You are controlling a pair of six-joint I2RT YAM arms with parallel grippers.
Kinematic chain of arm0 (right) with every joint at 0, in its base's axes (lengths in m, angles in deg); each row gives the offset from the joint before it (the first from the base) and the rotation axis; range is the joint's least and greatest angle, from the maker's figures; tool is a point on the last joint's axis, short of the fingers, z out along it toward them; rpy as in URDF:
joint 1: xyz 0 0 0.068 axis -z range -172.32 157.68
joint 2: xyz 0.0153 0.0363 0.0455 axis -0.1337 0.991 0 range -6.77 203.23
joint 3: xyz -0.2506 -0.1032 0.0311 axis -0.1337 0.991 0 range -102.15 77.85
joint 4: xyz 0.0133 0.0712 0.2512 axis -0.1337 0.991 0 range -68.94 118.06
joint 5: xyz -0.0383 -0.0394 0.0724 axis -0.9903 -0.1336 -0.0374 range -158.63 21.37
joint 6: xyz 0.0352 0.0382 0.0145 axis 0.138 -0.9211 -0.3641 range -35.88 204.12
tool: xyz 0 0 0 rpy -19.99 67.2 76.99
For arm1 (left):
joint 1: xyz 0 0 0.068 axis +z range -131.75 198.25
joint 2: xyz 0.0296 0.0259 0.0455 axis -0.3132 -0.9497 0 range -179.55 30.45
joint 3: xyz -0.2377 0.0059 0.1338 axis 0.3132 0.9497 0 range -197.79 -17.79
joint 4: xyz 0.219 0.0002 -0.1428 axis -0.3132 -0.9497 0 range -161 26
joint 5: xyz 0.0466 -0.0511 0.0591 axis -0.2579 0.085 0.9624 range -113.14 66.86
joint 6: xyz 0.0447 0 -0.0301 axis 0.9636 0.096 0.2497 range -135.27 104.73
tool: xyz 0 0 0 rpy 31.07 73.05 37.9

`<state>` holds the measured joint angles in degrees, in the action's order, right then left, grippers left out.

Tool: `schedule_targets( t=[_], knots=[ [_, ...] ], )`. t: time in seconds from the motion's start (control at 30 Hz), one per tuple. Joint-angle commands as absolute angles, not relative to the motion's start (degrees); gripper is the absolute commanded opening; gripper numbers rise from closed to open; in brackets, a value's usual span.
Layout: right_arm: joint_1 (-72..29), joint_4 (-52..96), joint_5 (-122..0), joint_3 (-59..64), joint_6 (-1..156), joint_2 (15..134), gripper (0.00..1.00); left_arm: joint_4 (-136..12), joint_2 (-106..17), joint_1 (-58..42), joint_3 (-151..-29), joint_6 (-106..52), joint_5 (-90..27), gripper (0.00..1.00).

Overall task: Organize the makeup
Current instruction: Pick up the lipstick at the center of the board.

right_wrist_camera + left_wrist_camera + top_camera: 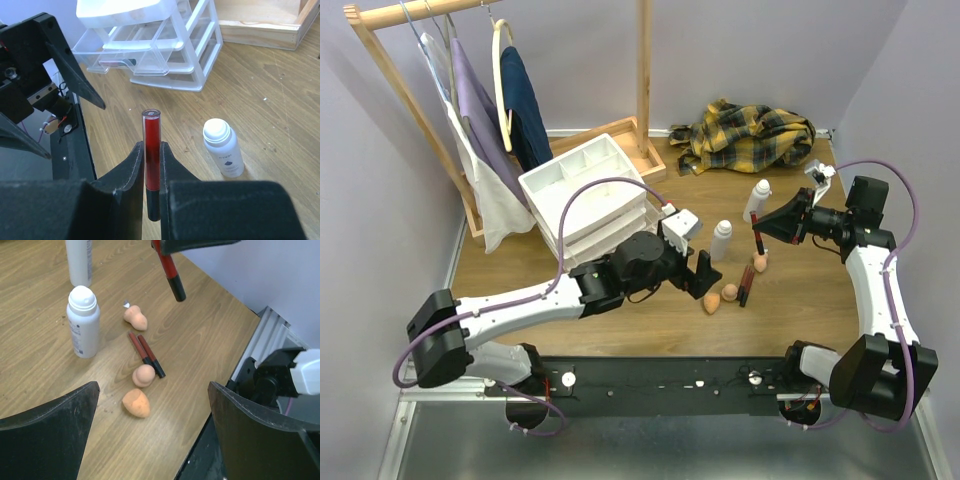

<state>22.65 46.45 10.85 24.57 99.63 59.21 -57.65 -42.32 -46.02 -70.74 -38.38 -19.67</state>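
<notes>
— Status?
— Right claw [152, 160] pinches a red stick [151, 131] above the table [200, 340]
— Left?
— Left claw [152, 390] gapes wide over sponges [143, 375], two sticks [145, 352], near a bottle [83, 322]

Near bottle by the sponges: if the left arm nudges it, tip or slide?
Probably tips: the bottle stands upright, tall and narrow on a small base. Once down, its round body would likely roll on the smooth table. Looks plastic, so probably light, not fragile.
</notes>
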Motion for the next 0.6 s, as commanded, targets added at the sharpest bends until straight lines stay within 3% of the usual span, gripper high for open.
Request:
schedule_targets(
  t=[0.0,0.3,0.57],
  knots=[
    [22.4,47.3,13.8,25.6,100.4,59.8,0.01,-54.2,-47.5,-46.6,-75.4,-37.6,-16.5,0.99],
    [22.4,47.4,16.0,25.7,100.0,60.5,0.01,-48.4,-58.8,-46.5,-83.2,-41.5,-15.6,0.99],
    [22.4,47.9,16.5,25.6,100.4,60.4,0.01,-47.2,-66.0,-46.5,-89.8,-47.0,-15.2,0.86]
  ],
)
